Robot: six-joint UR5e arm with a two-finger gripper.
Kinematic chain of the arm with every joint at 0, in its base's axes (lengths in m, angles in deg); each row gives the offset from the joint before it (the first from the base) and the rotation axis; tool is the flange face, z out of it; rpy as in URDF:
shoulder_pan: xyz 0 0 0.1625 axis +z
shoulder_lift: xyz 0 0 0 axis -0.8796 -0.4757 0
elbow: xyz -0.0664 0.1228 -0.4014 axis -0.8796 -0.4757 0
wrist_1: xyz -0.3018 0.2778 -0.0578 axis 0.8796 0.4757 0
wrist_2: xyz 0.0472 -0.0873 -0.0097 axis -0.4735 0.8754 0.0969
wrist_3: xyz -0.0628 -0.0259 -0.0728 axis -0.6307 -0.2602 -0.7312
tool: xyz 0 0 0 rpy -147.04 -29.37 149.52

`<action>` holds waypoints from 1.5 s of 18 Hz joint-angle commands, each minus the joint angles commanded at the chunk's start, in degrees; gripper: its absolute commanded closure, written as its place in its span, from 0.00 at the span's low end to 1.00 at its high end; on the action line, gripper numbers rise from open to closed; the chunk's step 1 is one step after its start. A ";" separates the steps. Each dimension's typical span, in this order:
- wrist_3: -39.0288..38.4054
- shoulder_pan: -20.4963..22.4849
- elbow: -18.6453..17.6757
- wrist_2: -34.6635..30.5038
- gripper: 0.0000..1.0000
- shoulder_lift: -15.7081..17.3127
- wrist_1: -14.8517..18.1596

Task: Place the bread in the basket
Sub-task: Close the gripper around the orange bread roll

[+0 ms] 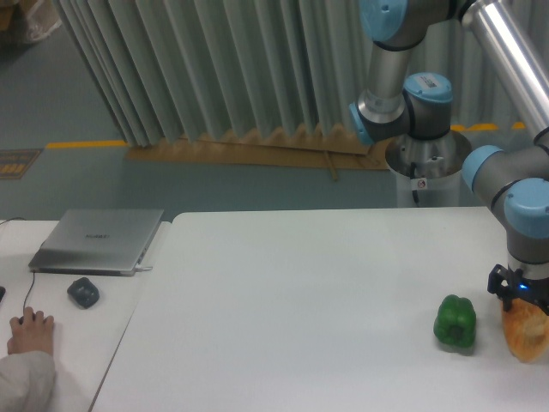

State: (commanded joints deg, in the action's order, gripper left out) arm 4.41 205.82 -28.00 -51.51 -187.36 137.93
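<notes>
The bread (525, 336), an orange-golden crusty loaf, lies on the white table (300, 292) at the far right edge of the view. My gripper (521, 302) has come down toward it, its black fingers at the loaf's upper end. The fingertips are seen against the bread, but whether they have closed on it cannot be told. No basket is in view.
A glossy green bell pepper (455, 322) sits just left of the bread. On the adjacent desk at left lie a closed laptop (99, 240), a dark mouse-like object (83, 293) and a person's hand (30, 330).
</notes>
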 joint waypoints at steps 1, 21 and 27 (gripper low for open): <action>0.00 -0.17 -0.18 -0.09 0.00 -0.26 0.00; 0.26 -0.26 0.61 -0.09 0.69 0.70 0.79; 1.05 0.18 0.88 2.55 0.68 3.25 2.71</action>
State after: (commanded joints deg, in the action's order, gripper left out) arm 5.46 206.00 -27.13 -48.97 -184.12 140.64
